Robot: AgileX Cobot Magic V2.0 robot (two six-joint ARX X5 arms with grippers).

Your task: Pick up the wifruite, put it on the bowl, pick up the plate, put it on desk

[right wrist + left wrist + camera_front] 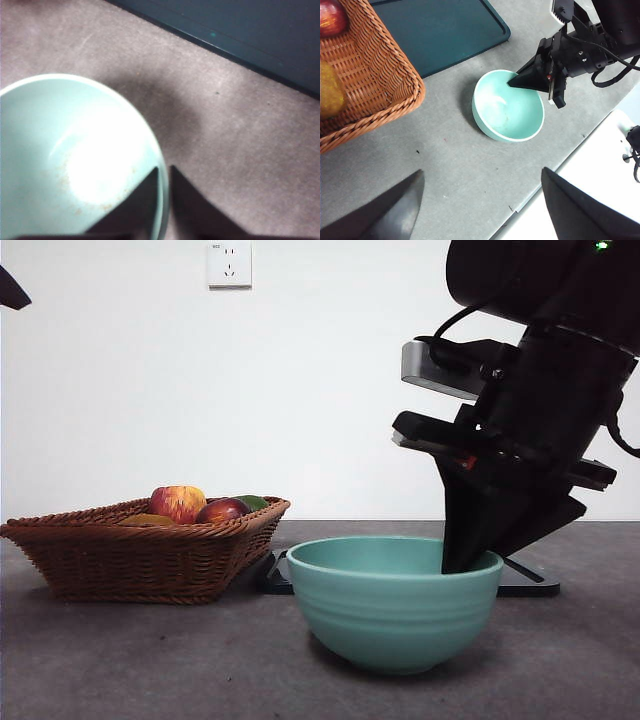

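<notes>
The teal-green bowl (395, 605) stands on the dark grey desk (150, 660) and is empty inside (512, 107). My right gripper (466, 558) comes down over the bowl's rim (161, 190), one jaw inside and one outside, shut on it; it also shows in the left wrist view (514, 83). The wifruite (146, 521) lies low in the wicker basket (140, 560), orange-brown, beside the streaked apple (178, 503); it also shows in the left wrist view (329, 92). My left gripper (480, 210) is open and empty, high above the desk in front of the bowl.
A flat dark teal plate (445, 30) lies on the desk behind the bowl and next to the basket; it also shows in the right wrist view (240, 30). A dark red fruit (222, 510) is in the basket. The desk's edge (555, 170) runs near the bowl.
</notes>
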